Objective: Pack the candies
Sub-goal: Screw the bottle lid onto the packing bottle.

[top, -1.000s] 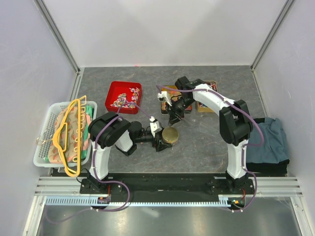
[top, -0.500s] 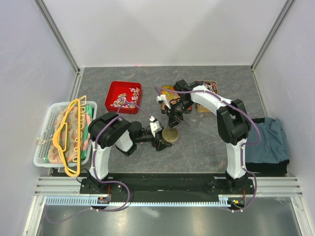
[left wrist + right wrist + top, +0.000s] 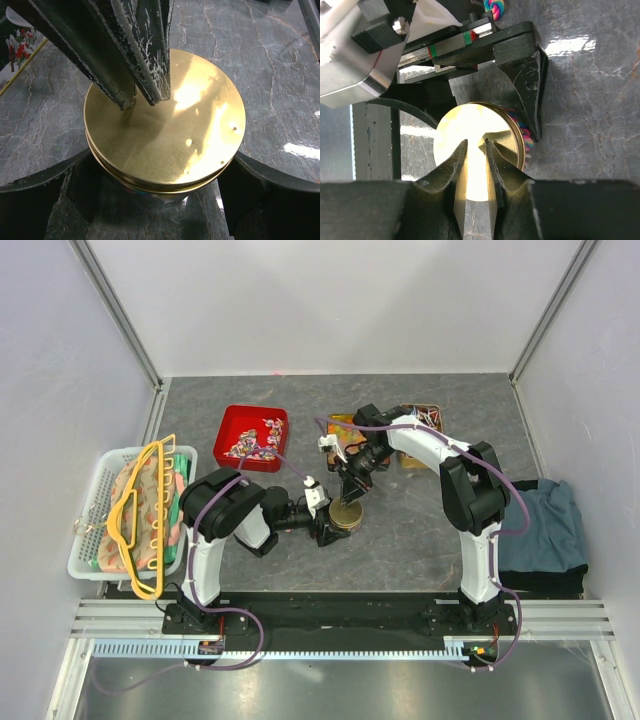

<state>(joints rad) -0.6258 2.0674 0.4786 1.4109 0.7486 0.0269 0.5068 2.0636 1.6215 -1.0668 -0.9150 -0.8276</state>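
Observation:
A round jar with a gold lid (image 3: 347, 512) (image 3: 195, 130) (image 3: 451, 135) stands on the grey table. My left gripper (image 3: 343, 520) (image 3: 162, 155) is closed around its sides, one finger on each flank. Bright striped candies (image 3: 528, 145) show through the jar wall under the lid's rim. My right gripper (image 3: 352, 493) (image 3: 476, 144) points down at the lid, its fingertips (image 3: 157, 95) resting on the gold top. Its jaws stand a narrow gap apart with nothing between them. More candies (image 3: 255, 440) lie in a red tray (image 3: 232, 416) at the back left.
A white basket (image 3: 88, 550) with yellow hangers and clothes sits at the left edge. Two open boxes with things in them stand behind the right arm. A folded dark blue cloth (image 3: 548, 525) lies at the right wall. One loose candy (image 3: 495, 6) lies beyond the left gripper.
My right gripper has come down and toward the jar, and its fingertips now rest on the gold lid. The left gripper and the jar have stayed put.

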